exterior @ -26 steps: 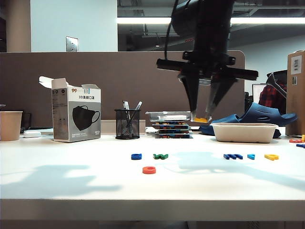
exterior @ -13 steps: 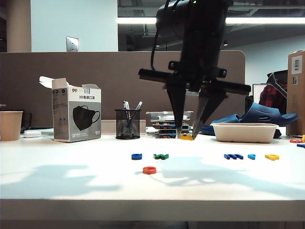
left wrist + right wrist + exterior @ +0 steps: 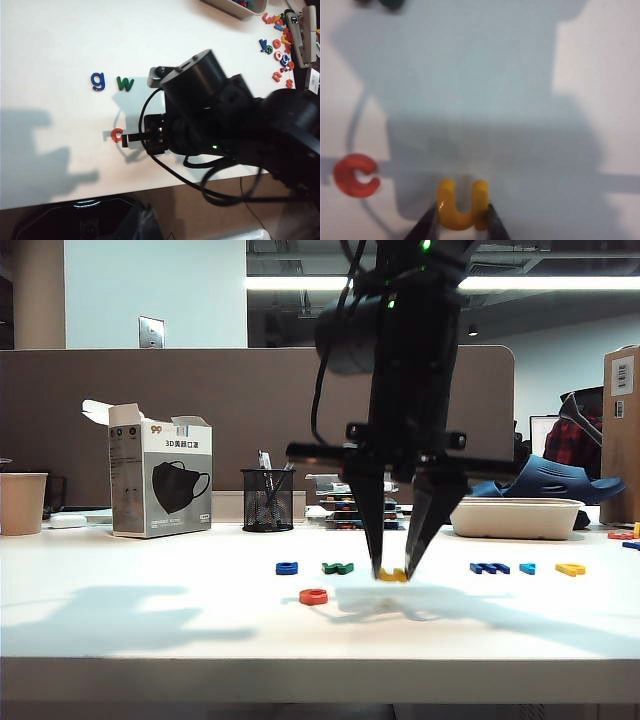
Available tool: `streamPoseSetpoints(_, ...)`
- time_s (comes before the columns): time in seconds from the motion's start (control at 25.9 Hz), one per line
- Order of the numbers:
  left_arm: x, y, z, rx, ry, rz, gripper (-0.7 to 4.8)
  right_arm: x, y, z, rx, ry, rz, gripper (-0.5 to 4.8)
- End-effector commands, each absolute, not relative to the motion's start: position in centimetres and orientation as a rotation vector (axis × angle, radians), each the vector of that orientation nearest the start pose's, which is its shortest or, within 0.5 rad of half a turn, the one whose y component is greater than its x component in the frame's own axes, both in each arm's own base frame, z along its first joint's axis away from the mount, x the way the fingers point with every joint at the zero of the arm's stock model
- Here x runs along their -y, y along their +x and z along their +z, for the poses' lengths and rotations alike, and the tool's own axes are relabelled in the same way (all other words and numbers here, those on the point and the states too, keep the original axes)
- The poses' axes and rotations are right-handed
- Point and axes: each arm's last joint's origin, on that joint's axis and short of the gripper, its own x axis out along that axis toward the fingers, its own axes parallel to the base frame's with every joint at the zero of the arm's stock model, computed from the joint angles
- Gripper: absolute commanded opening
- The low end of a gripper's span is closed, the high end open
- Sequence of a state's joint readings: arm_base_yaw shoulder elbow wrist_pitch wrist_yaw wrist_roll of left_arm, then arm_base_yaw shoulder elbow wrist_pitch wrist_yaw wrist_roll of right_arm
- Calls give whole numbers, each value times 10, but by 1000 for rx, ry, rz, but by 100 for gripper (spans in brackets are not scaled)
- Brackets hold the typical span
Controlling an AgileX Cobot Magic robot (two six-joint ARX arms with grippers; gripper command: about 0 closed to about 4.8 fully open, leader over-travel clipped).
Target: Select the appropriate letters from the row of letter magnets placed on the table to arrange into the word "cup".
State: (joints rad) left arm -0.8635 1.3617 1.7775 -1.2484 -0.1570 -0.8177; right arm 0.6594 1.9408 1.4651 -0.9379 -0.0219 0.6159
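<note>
My right gripper (image 3: 393, 571) points straight down at the middle of the table (image 3: 150, 625), shut on the yellow "u" (image 3: 392, 577). The "u" (image 3: 462, 205) is pinched between both fingertips, low over the surface and just right of the red-orange "c" (image 3: 313, 596) (image 3: 356, 176). In the row behind lie a blue letter (image 3: 287, 567), a green "w" (image 3: 338, 567), a dark blue letter (image 3: 490, 567), a cyan one (image 3: 527, 568) and the yellow "p" (image 3: 570, 569). The left wrist view looks down on the "c" (image 3: 116, 134) and the right arm (image 3: 210, 115). My left gripper shows shut at the bottom of that view.
At the back stand a paper cup (image 3: 22, 502), a mask box (image 3: 160, 480), a mesh pen cup (image 3: 267, 500), stacked letter cases (image 3: 355, 508) and a beige tray (image 3: 512, 517). Several loose letters (image 3: 276, 47) lie at the table's far right.
My right gripper came down and leftward with the yellow "u", from tray height behind the row to just over the table beside the "c". The other letters stayed put.
</note>
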Motion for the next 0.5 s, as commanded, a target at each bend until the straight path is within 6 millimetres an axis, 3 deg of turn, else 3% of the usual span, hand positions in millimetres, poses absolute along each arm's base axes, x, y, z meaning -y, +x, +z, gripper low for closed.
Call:
streamPoseSetpoints(0.04, 171, 152, 446, -931, -345, -321, -5, -233, 299, 190, -1462, 54, 111, 104)
streamPoseSetpoints(0.5, 171, 152, 446, -931, -345, -321, -5, -250, 292, 174, -1482, 17, 137, 103)
